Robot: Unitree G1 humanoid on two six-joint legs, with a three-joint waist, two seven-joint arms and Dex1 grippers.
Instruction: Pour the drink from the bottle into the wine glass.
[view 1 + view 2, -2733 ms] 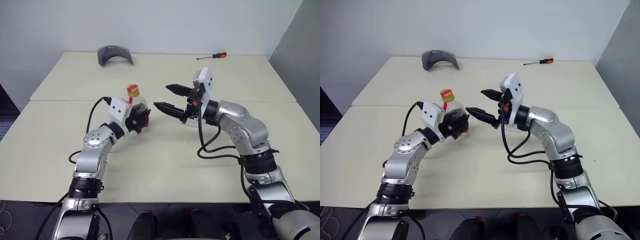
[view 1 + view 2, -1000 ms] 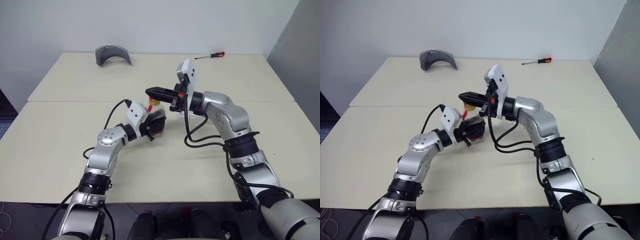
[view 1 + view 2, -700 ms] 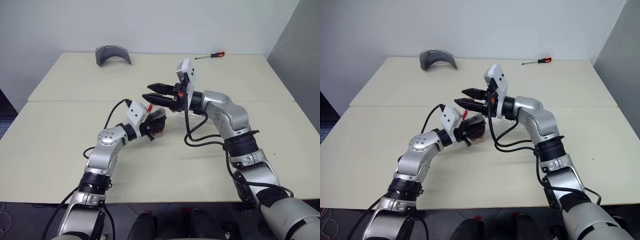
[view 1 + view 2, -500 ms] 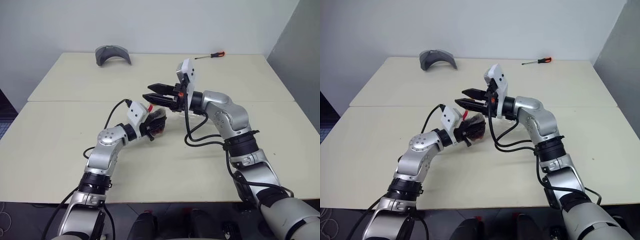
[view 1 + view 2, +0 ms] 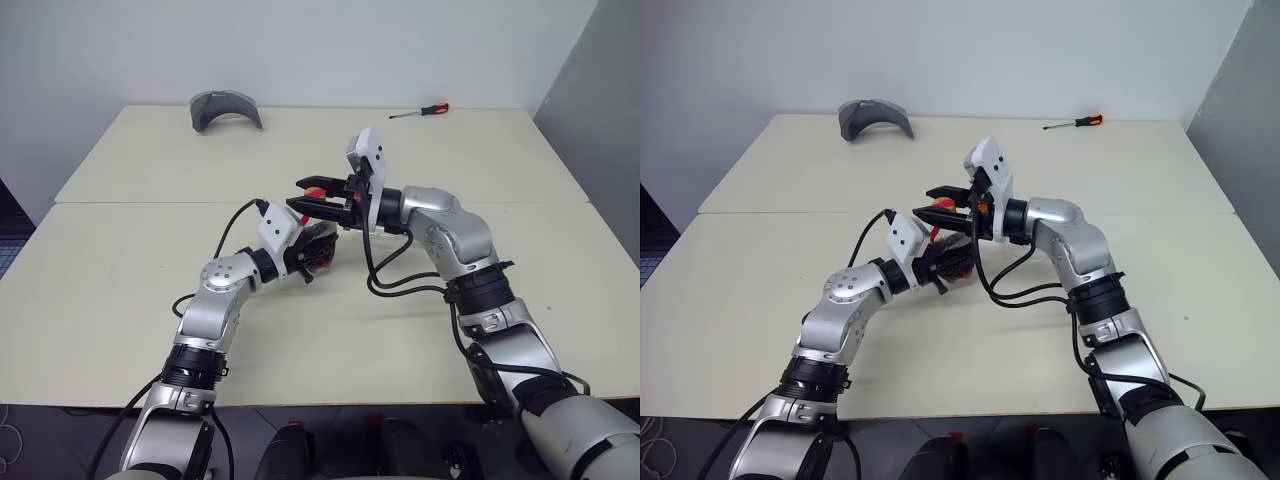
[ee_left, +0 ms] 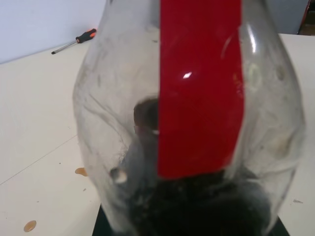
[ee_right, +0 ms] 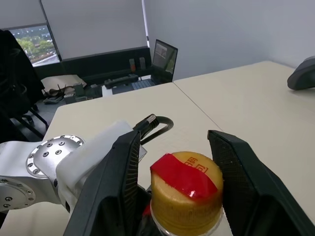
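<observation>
A clear bottle (image 6: 187, 123) bears a red strip (image 6: 199, 88) over dark drink (image 6: 197, 206); its yellow cap (image 7: 186, 189) carries a red label. Black fingers (image 7: 118, 187) flank it. The surface (image 5: 120, 270) is pale cream, with an orange-handled screwdriver (image 5: 421, 110) and a grey curved piece (image 5: 226, 108).

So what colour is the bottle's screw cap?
Yellow, with a red strip across its top; the cap shows best in the right wrist view.
</observation>
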